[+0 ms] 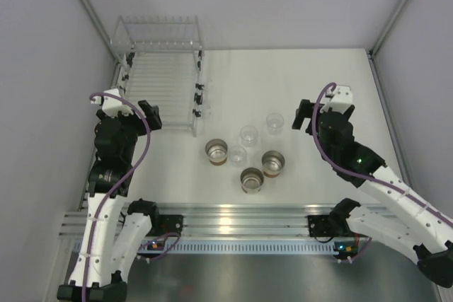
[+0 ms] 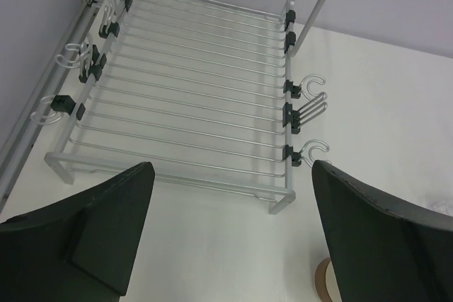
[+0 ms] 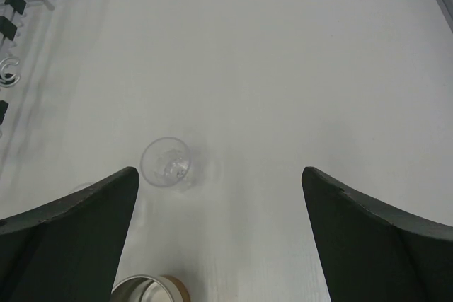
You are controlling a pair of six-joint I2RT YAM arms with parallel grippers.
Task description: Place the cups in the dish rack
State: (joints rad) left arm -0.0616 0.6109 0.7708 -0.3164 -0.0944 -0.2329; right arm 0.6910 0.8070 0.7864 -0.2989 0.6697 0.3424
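The task is being judged as not yet begun: the dish rack is being shown with no cup in it at the far left of the white counter. The three clear cups and three metal cups are being left standing upright, mouths up, in a loose cluster at the middle, near the rack's corner but apart from it. The right hand is being held wide open and empty. The rightmost clear cup is being framed just ahead of it, a little toward its left finger, so this arm is being judged the nearer. That cup's axis is vertical, so no particular approach angle is being demanded. The left hand is likewise being held wide open with nothing in it, over the counter at the rack's near end. The scene is being enclosed by plain pale walls, with a metal rail along the near edge.
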